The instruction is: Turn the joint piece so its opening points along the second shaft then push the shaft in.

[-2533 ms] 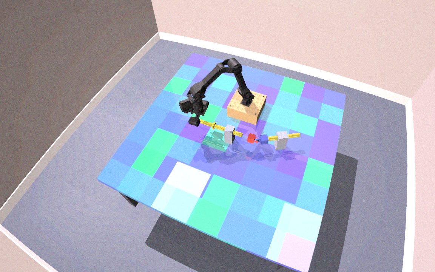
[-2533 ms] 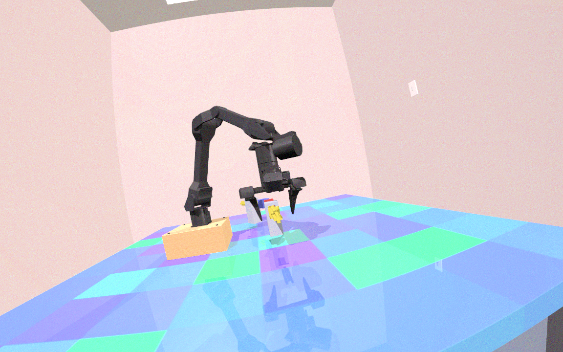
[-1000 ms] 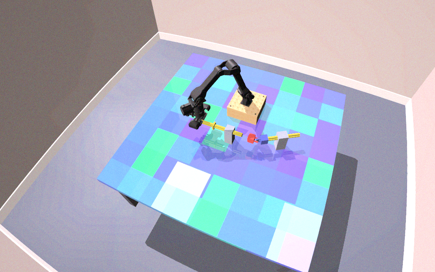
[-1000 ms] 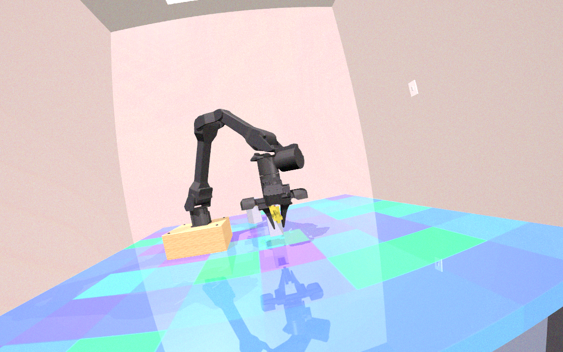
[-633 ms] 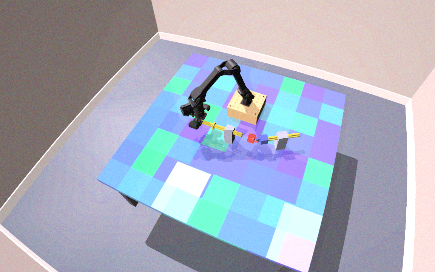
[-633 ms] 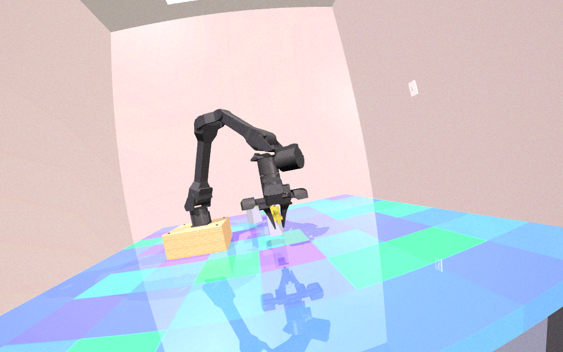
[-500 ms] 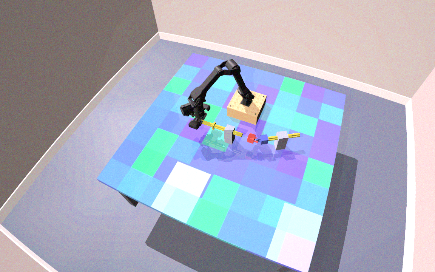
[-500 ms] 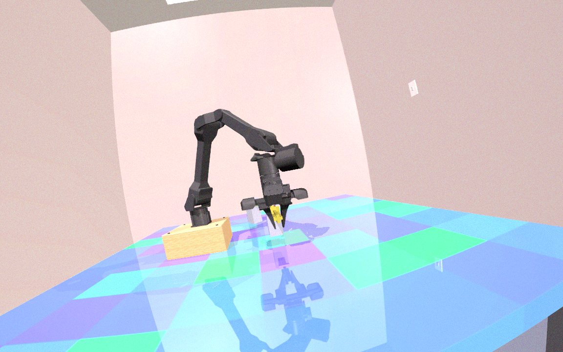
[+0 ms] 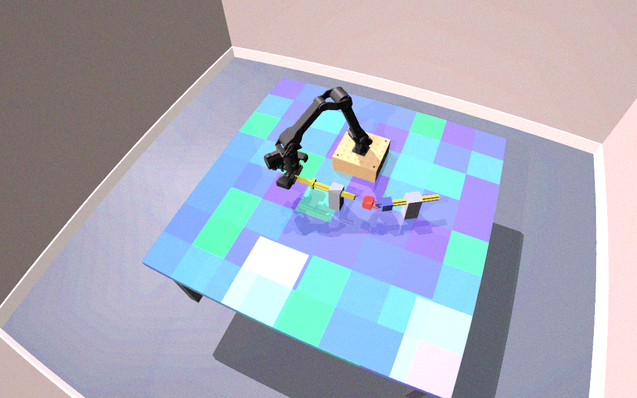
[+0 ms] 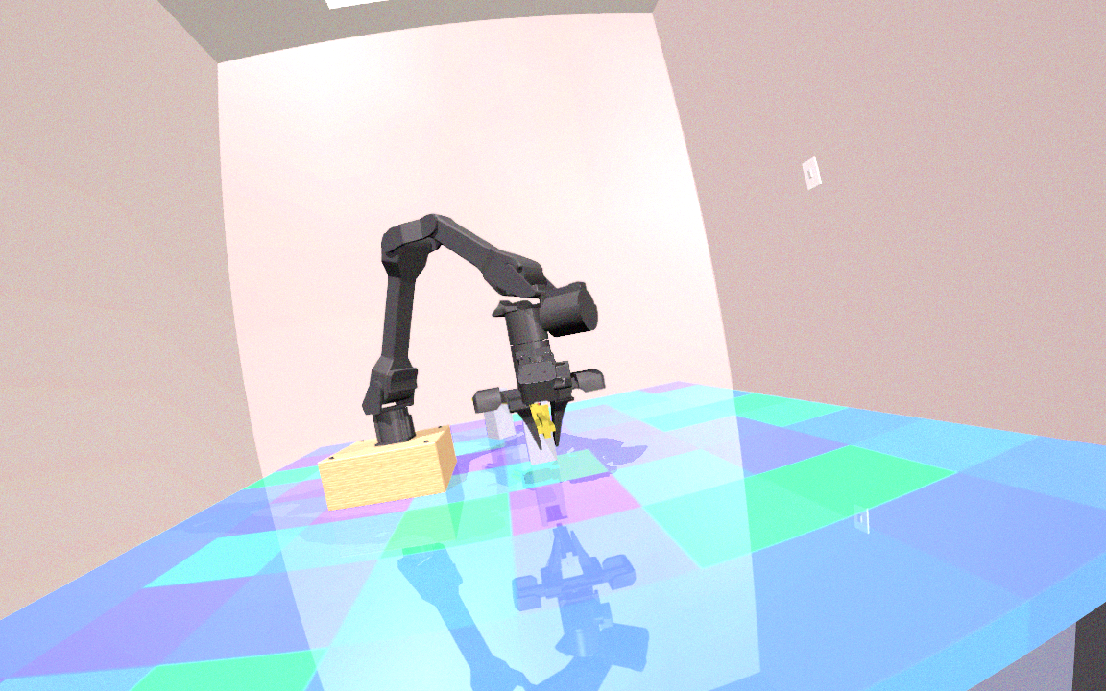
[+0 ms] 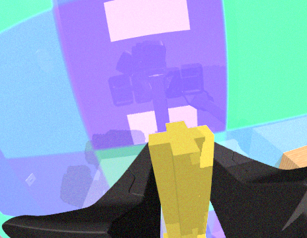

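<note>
The gripper (image 9: 290, 181) (image 10: 544, 429) (image 11: 181, 149) is shut on the outer end of the yellow second shaft (image 9: 349, 195) (image 10: 542, 419) (image 11: 183, 178), with one finger on each side. That shaft has a collar (image 9: 313, 184) and runs through a grey block (image 9: 334, 198) (image 10: 541, 448). Its inner end stands a short gap from the red joint piece (image 9: 368, 202). The red piece is hinged to a blue part (image 9: 386, 204) on the yellow first shaft (image 9: 429, 198), which is held by the other grey block (image 9: 412, 207) (image 10: 498, 422). The red piece looks roughly in line with the second shaft; its opening is too small to judge exactly.
The arm stands on a wooden base (image 9: 353, 168) (image 10: 385, 479) (image 11: 298, 156) behind the shafts. The patchwork table (image 9: 330, 317) (image 10: 840, 468) (image 11: 259, 66) lies below the shafts, and shows shadows and reflections. Walls stand beyond the table.
</note>
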You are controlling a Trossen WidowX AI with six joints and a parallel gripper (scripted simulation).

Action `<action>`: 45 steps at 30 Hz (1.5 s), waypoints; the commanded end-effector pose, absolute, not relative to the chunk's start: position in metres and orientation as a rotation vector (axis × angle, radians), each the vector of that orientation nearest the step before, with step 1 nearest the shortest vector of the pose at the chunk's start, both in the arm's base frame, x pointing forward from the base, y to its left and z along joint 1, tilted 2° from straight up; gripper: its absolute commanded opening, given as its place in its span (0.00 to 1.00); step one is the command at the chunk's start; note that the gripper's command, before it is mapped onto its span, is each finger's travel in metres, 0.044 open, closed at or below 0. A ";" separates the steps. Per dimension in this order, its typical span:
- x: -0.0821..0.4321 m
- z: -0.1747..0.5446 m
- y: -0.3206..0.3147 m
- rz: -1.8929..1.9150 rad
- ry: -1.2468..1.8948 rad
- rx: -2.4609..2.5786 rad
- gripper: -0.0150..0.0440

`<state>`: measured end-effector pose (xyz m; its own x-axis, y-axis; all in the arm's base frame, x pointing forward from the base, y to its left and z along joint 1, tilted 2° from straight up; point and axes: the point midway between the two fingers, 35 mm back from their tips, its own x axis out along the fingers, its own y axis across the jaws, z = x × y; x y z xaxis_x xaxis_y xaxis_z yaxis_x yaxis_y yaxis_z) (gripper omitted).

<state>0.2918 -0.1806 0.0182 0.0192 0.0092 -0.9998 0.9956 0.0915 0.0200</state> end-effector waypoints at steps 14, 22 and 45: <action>0.290 0.016 -0.158 -1.127 1.249 1.159 0.25; 0.289 0.016 -0.147 -1.127 1.250 1.160 0.25; 0.286 0.016 -0.112 -1.126 1.252 1.162 0.25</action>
